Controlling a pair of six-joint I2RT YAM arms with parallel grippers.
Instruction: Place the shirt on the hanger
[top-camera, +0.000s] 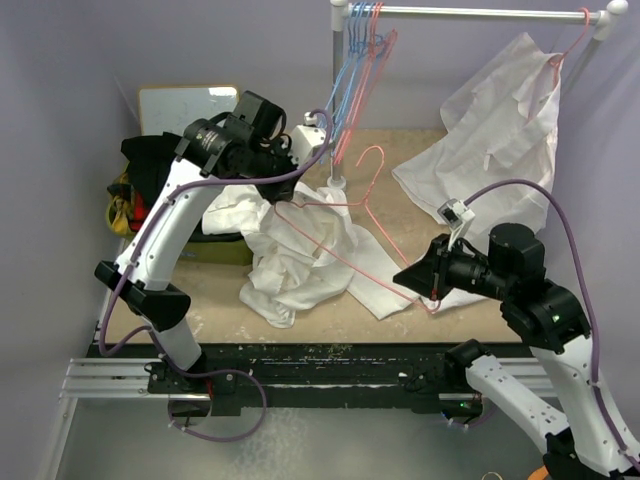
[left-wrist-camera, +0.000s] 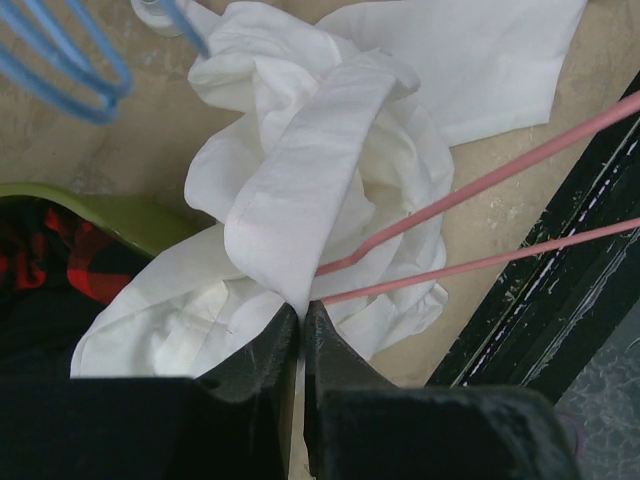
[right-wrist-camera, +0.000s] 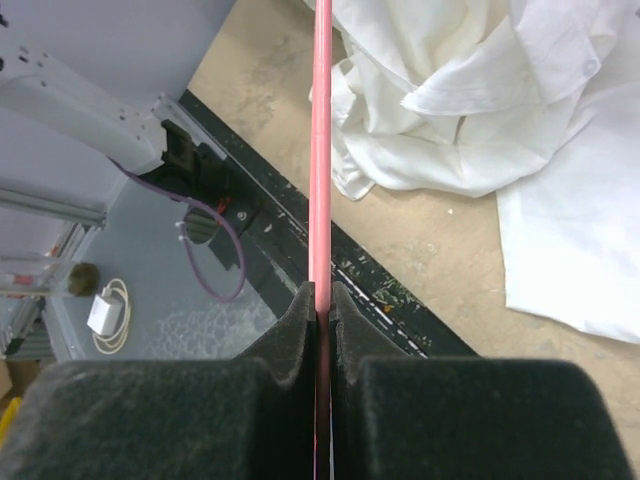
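- Right wrist view: the right gripper (right-wrist-camera: 320, 297) is clamped on the hanger (right-wrist-camera: 320, 150), whose pink wire runs straight away from the jaws.
- Left wrist view: the left gripper (left-wrist-camera: 302, 318) pinches a fold of the shirt (left-wrist-camera: 300, 170) (crumpled on the table (left-wrist-camera: 60, 150), with the hanger's wires disappearing beneath the fold).
- Step in hand, as judged: threading. Next, the hanger arm needs steering into a shirt opening.

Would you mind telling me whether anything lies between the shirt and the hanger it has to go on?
Nothing visible does. The left gripper is shut on a fold of the shirt, the right gripper is shut on the hanger, and the hanger's far corner meets the bunched cloth.
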